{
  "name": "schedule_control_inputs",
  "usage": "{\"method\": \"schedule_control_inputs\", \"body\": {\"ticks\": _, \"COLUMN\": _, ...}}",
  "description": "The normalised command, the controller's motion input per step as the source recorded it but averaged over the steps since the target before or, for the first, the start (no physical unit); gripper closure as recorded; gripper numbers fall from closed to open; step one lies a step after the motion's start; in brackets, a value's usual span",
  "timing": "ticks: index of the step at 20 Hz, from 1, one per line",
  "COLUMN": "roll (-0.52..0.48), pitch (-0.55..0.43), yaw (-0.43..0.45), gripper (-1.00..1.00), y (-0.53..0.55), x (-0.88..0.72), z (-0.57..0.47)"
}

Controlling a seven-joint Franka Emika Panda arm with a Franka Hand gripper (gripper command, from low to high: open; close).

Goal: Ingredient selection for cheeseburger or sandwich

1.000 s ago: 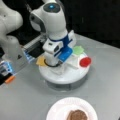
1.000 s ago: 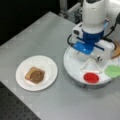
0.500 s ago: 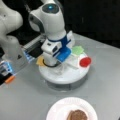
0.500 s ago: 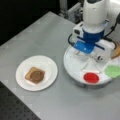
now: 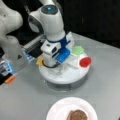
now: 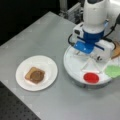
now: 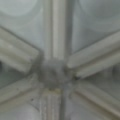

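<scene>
On the white plate (image 6: 49,65) lies a tan toast square (image 6: 28,75) with a brown patty (image 6: 37,76) on top; the same low stack (image 5: 77,115) shows at a front view's bottom. The divided tray (image 6: 72,68) holds a red tomato disc (image 6: 91,77), a green lettuce piece (image 6: 113,70) and a tan piece (image 6: 116,51) at the right edge. In a front view a yellow cheese square (image 5: 39,60) peeks out left of the arm. My gripper (image 5: 53,64) hangs low over the tray's middle, its fingers hidden by the hand. The wrist view shows only the tray's divider hub (image 7: 53,75), very close.
The robot's white base (image 5: 10,42) and a dark box with blue lights (image 5: 6,67) stand at a front view's left. A metal rail (image 6: 75,11) runs behind the tray. The grey table (image 6: 37,37) surrounds plate and tray.
</scene>
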Motion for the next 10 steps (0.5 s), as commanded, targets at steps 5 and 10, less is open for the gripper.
{"method": "schedule_control_inputs", "body": {"ticks": 5, "roll": -0.055, "pitch": -0.179, "yaw": 0.033, "gripper": -1.00, "y": 0.08, "x": -0.12, "z": -0.17}}
{"method": "schedule_control_inputs", "body": {"ticks": 10, "roll": -0.065, "pitch": -0.162, "yaw": 0.032, "gripper": -1.00, "y": 0.11, "x": -0.09, "z": -0.15}}
